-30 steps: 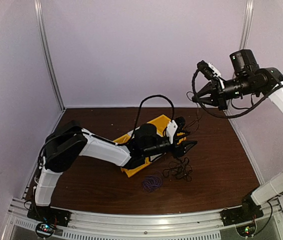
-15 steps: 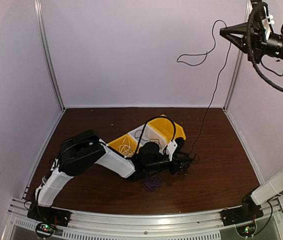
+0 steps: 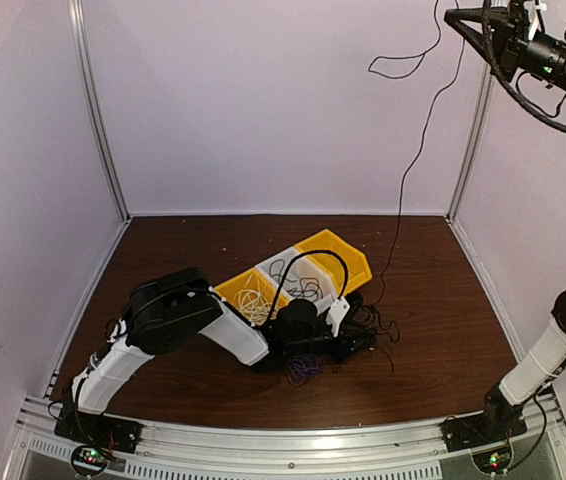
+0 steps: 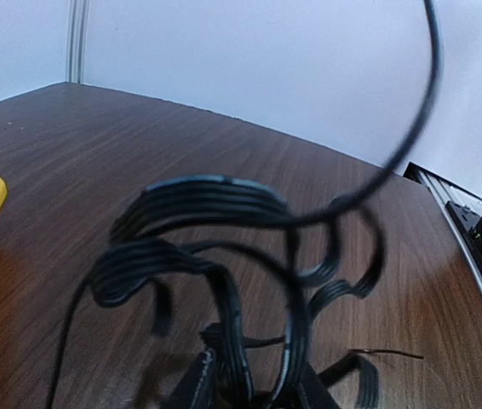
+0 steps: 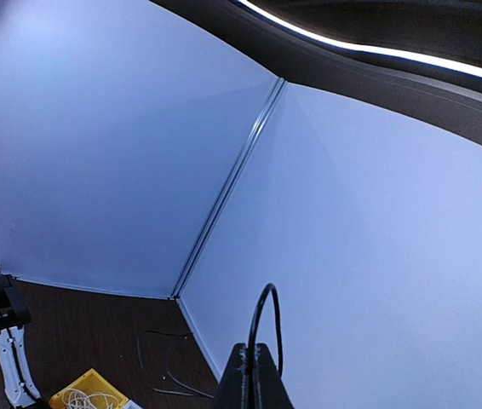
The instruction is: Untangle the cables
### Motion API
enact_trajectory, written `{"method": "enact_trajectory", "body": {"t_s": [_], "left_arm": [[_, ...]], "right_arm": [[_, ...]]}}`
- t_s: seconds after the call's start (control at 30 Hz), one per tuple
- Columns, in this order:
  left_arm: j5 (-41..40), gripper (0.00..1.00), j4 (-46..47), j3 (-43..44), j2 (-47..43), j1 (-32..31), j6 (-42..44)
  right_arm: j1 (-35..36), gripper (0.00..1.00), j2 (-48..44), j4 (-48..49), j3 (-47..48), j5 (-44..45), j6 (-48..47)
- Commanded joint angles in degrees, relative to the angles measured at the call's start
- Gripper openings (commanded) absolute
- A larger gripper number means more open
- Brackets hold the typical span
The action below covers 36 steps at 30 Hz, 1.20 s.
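My right gripper (image 3: 455, 15) is raised high at the top right, shut on a thin black cable (image 3: 413, 150). The cable hangs down to a black tangle (image 3: 378, 325) on the table. In the right wrist view the jaws (image 5: 254, 351) pinch the cable, which loops above them (image 5: 266, 315). My left gripper (image 3: 363, 345) lies low on the table on the tangle. In the left wrist view its jaws (image 4: 254, 383) close around black cable loops (image 4: 215, 196). A purple cable (image 3: 305, 368) lies just in front of the left gripper.
A yellow bin (image 3: 353, 250) stands tilted behind the left arm. It holds a white cable (image 3: 253, 300) and a black cable (image 3: 298, 275). The booth walls and metal posts (image 3: 468, 150) close in the table. The right arm's thick cable loops near the top right.
My right gripper has risen to the top right and drawn the black cable up. My left gripper has come down from beside the bin onto the tangle.
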Motion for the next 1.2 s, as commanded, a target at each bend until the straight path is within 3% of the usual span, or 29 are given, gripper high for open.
{"method": "enact_trajectory", "body": {"t_s": [0.0,0.07,0.3,0.43,0.6,0.8,1.0,1.17], "left_arm": [[0.3,0.20,1.8,-0.2,0.8,-0.1,0.3],[0.7,0.15,1.7,-0.2,1.1,-0.1,0.3],[0.7,0.14,2.4,-4.1,-2.1,-0.3,1.0],[-0.2,0.30,4.1,-9.4,-6.6,-0.6,2.2],[-0.4,0.57,9.3,-15.6,-13.8,-0.9,0.5],[-3.3,0.62,11.2,-18.5,-19.9,-1.4,-1.3],[-9.3,0.67,0.7,-11.0,-18.6,-1.4,2.4],[-4.9,0.70,-6.6,-0.6,-13.2,-1.3,4.5]], "right_arm": [[-2.0,0.00,-0.5,5.4,3.2,-1.0,4.6],[-3.6,0.00,-0.2,7.6,4.5,-1.0,6.7],[-11.8,0.00,0.6,17.5,5.0,-4.2,16.2],[-14.8,0.00,1.6,22.8,4.0,-5.3,20.3],[-15.8,0.00,2.0,24.7,0.9,-4.9,20.4],[-15.8,0.00,-0.8,26.1,-9.1,-9.8,23.3],[-15.8,0.00,-2.3,27.5,-12.7,-11.6,25.0],[-15.8,0.00,-3.5,28.7,-14.9,-12.7,26.4]]}}
